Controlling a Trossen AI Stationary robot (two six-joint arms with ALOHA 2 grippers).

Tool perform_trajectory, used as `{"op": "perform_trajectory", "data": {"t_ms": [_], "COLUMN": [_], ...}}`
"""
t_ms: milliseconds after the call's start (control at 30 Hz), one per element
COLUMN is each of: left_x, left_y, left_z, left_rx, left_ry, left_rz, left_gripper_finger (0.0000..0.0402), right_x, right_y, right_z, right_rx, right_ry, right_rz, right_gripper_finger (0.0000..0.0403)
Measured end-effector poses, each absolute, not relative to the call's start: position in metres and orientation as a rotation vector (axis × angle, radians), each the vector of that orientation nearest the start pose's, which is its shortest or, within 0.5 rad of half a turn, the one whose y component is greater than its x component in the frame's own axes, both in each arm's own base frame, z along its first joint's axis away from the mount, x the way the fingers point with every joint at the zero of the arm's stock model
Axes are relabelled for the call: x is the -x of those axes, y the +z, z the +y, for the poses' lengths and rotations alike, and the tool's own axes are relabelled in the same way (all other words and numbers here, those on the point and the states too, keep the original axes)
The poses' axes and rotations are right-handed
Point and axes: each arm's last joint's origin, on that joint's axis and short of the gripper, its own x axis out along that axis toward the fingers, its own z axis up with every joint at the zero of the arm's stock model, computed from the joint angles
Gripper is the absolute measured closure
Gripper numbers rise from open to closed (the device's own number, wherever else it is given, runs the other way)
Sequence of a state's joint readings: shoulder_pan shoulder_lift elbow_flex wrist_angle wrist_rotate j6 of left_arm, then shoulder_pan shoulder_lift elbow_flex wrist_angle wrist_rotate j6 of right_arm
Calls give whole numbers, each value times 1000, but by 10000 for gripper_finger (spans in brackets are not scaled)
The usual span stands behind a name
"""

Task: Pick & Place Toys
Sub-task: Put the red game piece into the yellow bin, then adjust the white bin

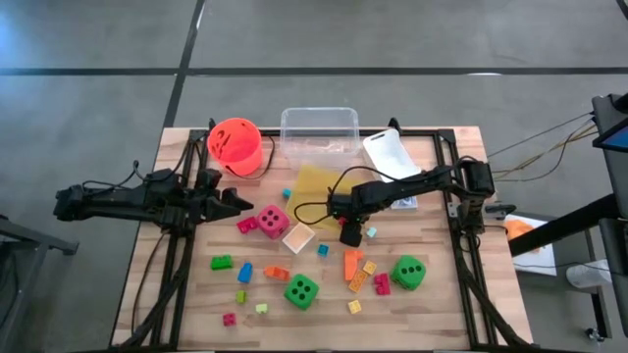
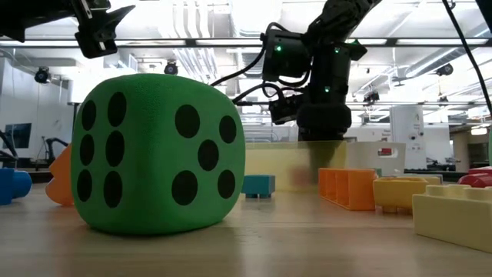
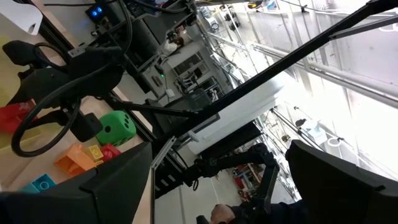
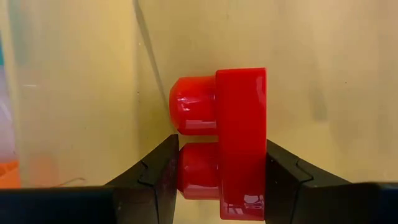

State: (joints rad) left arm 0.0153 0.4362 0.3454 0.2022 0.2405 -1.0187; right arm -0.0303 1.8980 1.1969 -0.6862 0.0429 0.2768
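My right gripper (image 1: 350, 233) points down over the yellow tray (image 1: 316, 184) and is shut on a red two-stud block (image 4: 227, 143). In the low view its fingertips and the block are hidden behind the tray's wall (image 2: 292, 165). My left gripper (image 1: 235, 201) waits open at the table's left, holding nothing. Loose toys lie on the wooden table: a pink die (image 1: 273, 221), two green dice (image 1: 301, 291) (image 1: 408, 272) and several small bright blocks around them. My right gripper pinches the red block between its two fingers, one on the top of a stud (image 4: 198, 171), the other on the block's flat underside (image 4: 252, 186). The fingers come from above, pointing down. The block lies on its side in the hold, over the tray's yellow floor.
An orange bucket (image 1: 235, 145), a clear tray (image 1: 318, 132) and a white tray (image 1: 391, 154) stand along the far edge. A small pale square piece (image 1: 298, 236) lies beside the pink die. Orange and yellow blocks (image 1: 355, 267) lie just nearer than my right gripper.
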Motion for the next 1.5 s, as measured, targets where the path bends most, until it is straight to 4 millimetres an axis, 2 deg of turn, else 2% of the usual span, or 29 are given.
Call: {"op": "perform_trajectory", "data": {"t_ms": [200, 367, 467, 567, 700, 867, 1000, 1133, 1267, 1500], "left_x": [-126, -126, -126, -126, -126, -126, -126, -126, -126, -126], "left_y": [263, 263, 263, 263, 263, 262, 262, 261, 261, 261], "left_z": [-5, -5, -5, -5, -5, -5, -5, -5, -5, -5], "left_rx": [999, 999, 999, 999, 999, 1004, 1005, 1005, 1005, 1005], "left_ry": [-261, -261, -261, -261, -261, -254, -253, -251, -251, -250], "left_rz": [13, 13, 13, 13, 15, 27, 29, 32, 33, 33], "left_gripper_finger": [32, 32, 32, 32, 32, 32, 32, 32, 31, 31], "right_x": [-348, -348, -347, -348, -351, -354, -345, -320, -291, -260], "right_y": [146, 147, 147, 148, 153, 182, 214, 240, 254, 239], "right_z": [-12, -12, -12, -12, -12, -12, -13, -18, -36, -73], "right_rx": [-239, -251, -248, -246, -253, -273, -281, -309, -411, -677], "right_ry": [-267, -282, -286, -287, -291, -288, -298, -402, -581, -764], "right_rz": [1367, 1370, 1372, 1370, 1352, 1253, 1157, 1093, 1039, 1029], "right_gripper_finger": [242, 152, 114, 95, 90, 89, 91, 129, 211, 377]}}
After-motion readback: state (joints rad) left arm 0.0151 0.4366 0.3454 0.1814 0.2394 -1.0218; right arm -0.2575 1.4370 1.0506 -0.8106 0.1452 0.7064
